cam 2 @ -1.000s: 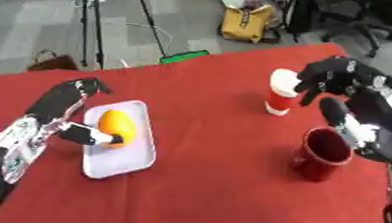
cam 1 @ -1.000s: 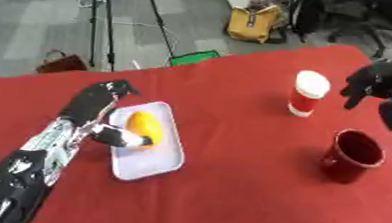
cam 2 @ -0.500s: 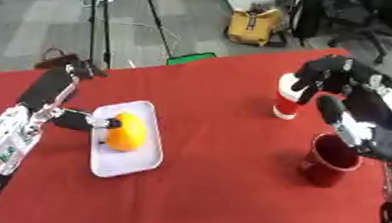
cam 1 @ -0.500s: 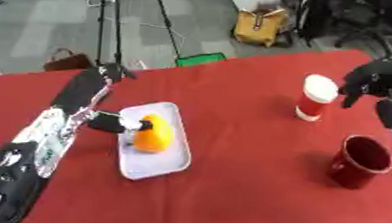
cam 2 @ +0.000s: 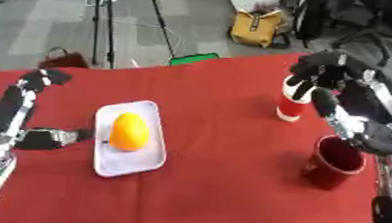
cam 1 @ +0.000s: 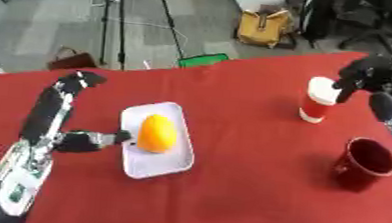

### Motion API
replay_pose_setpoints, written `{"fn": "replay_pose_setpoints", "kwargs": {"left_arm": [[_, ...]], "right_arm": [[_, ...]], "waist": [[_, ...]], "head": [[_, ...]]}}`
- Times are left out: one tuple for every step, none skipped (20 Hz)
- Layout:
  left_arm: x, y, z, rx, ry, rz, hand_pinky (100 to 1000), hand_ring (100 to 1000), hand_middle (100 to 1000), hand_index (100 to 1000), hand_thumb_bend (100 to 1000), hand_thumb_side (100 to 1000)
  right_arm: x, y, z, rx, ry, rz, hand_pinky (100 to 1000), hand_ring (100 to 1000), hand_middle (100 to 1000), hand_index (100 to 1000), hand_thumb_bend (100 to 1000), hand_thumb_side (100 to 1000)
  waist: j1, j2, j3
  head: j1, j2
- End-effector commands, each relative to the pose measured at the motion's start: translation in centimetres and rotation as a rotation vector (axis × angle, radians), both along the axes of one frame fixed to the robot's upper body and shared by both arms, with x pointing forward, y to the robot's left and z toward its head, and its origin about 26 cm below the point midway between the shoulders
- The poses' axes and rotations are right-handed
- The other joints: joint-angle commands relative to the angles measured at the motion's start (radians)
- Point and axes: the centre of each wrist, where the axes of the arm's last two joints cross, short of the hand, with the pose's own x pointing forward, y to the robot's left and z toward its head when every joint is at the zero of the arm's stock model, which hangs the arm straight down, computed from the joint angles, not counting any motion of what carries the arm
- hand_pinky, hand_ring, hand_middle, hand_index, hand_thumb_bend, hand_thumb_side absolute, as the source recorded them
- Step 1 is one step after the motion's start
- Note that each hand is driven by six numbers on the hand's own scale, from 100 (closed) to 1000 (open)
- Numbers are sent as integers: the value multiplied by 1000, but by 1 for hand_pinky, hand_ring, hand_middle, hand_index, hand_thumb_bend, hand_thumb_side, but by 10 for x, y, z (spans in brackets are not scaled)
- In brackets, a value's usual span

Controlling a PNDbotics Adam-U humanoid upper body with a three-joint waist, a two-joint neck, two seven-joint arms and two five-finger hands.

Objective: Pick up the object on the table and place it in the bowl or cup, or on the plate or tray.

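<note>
An orange egg-shaped fruit (cam 1: 156, 133) lies on the small white tray (cam 1: 162, 164) at the left of the red table. My left hand (cam 1: 48, 117) is open just left of the tray, its fingers pointing up and away. Its thumb (cam 1: 101, 139) reaches toward the tray's left rim, clear of the fruit. At the far right my right hand (cam 2: 324, 68) hovers with curled fingers well above the table, nearer me than a red and white cup (cam 2: 295, 98), and I see nothing held in it.
A dark red mug (cam 2: 333, 162) stands at the right, nearer me than the cup. The red tablecloth (cam 1: 245, 197) covers the table. Beyond the far edge are a tripod, a yellow bag and office chairs on a grey floor.
My left hand has drawn back from the orange fruit to the left; the fruit stays on the tray. The right hand has held its place. The camera has shifted a little.
</note>
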Motion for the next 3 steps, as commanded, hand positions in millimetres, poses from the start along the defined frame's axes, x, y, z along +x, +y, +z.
{"fn": "replay_pose_setpoints", "kwargs": {"left_arm": [[-16, 8, 13, -67, -108, -55, 744, 673, 693, 790, 979, 675], [-22, 9, 11, -81, -104, -62, 744, 673, 693, 790, 979, 675], [-29, 10, 9, -92, -96, -68, 744, 670, 690, 789, 978, 675]], "right_arm": [[-1, -2, 9, -12, -25, -8, 515, 653, 682, 809, 241, 526], [-1, -2, 8, -14, -24, -7, 515, 653, 682, 809, 241, 526], [-1, -2, 8, -16, -23, -5, 515, 653, 682, 809, 243, 525]], "waist": [[-5, -16, 0], [-5, -16, 0], [-5, -18, 0]], "head": [[-2, -1], [-3, 0], [-2, 1]]}}
